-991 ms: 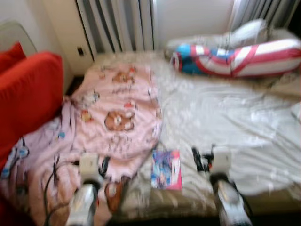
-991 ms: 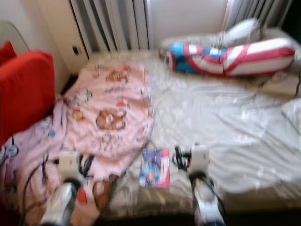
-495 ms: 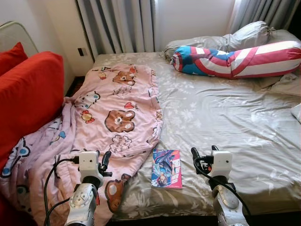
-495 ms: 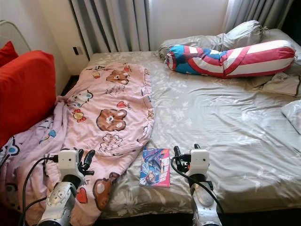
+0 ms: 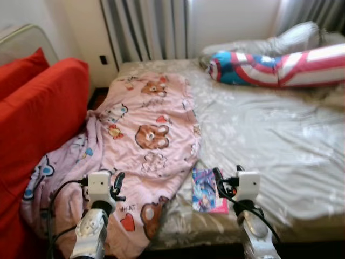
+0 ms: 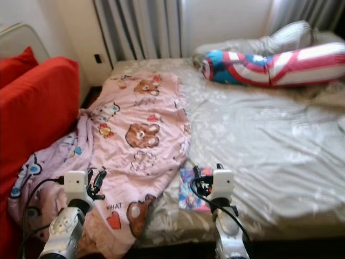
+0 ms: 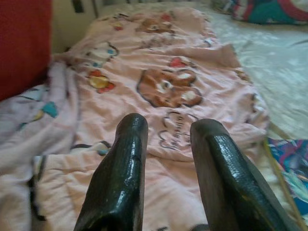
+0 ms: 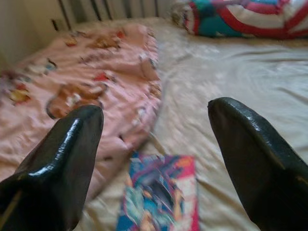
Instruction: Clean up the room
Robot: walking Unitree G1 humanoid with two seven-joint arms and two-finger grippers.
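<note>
A pink cartoon-print blanket (image 5: 156, 129) lies crumpled over the left half of the bed and spills off its near left corner. A colourful book (image 5: 206, 190) lies flat on the grey sheet (image 5: 269, 135) by the blanket's edge, near the bed's front edge. My right gripper (image 5: 223, 181) hovers open just right of the book; in the right wrist view the book (image 8: 161, 202) sits low between its wide-spread fingers (image 8: 72, 144). My left gripper (image 5: 116, 183) hangs over the blanket's lower part, its fingers (image 7: 127, 154) slightly parted and holding nothing.
A red sofa with cushions (image 5: 38, 118) stands close on the left. A red, white and blue bolster (image 5: 275, 67) and grey pillows (image 5: 291, 38) lie at the head of the bed. Curtains (image 5: 145, 27) hang behind.
The whole picture has shifted right, so the camera has turned left a little. The book now lies closer to my right gripper. Both arms have moved and risen a little.
</note>
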